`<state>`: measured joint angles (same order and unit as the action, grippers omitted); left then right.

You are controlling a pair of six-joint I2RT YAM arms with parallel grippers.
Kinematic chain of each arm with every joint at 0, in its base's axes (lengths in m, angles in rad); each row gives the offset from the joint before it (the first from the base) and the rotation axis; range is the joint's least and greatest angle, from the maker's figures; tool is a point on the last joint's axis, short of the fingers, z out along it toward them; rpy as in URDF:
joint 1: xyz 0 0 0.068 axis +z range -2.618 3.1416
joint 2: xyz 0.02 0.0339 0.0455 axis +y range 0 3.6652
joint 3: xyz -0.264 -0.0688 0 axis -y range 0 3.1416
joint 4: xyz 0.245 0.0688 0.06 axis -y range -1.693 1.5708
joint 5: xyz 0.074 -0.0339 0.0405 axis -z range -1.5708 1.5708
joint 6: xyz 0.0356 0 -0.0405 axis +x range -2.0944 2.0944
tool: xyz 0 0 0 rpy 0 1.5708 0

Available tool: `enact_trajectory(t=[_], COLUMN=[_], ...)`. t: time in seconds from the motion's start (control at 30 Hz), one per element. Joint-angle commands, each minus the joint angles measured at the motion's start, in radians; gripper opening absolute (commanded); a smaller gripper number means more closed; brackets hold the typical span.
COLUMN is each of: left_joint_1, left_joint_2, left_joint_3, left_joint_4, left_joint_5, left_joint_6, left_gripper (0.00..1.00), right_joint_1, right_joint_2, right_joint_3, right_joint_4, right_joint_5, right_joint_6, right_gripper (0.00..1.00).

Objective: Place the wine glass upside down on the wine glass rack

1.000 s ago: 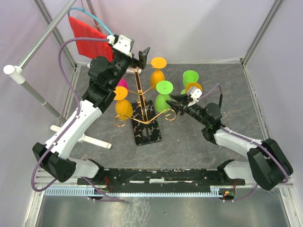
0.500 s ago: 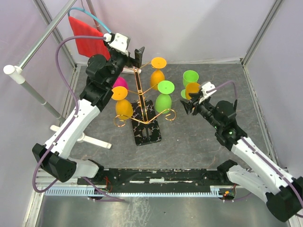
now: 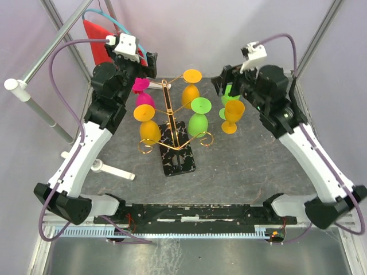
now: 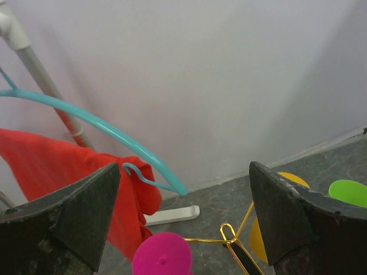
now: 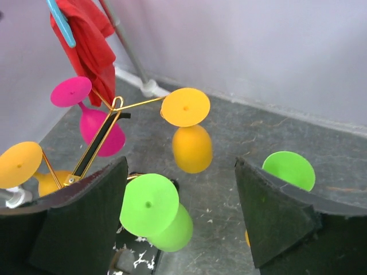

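Aloft, left hand [image 4: 184,167] spread wide, holding nothing, right hand [image 5: 180,163] parted, empty, beside wine glass rack [image 3: 178,154].

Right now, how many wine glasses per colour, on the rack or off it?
Orange wine glasses: 3
Green wine glasses: 2
Magenta wine glass: 1
Total: 6

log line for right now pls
rack: four glasses hung | table: orange glass, green glass | left gripper: open, empty | right gripper: open, empty
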<state>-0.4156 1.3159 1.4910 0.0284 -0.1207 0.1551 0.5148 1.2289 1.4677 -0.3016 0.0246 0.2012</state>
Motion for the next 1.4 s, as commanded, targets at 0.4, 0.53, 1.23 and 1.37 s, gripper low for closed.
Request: enact_trajectory(t=[0.4,0.53,1.23,1.37], left_joint_1=[0.005,0.006,0.007,0.007], left_joint_2=[-0.117,-0.120,-0.167,-0.167], left_joint_3=[0.037,0.024,0.043,0.039], left_joint_4=[-0.033,-0.028,-0.065,-0.065], left_joint_5=[-0.112,-0.120,-0.161,-0.166], left_joint_6=[0.013,0.020,0.009,0.019], left_gripper=[0.99,0.99,0.99,0.99], right_joint_1=[0.096,0.130,0.209,0.210], right_joint_2=[0.502,0.578,0.868,0.908], right_joint_3=[0.498,0.572,0.825,0.846], right_joint_4=[-0.146,-0.176,-0.339,-0.308], right_joint_5=[-0.133,-0.126,-0.025,-0.011], right_joint_6=[0.147,0.146,0.120,0.145], right_gripper=[1.00,1.00,1.00,1.00])
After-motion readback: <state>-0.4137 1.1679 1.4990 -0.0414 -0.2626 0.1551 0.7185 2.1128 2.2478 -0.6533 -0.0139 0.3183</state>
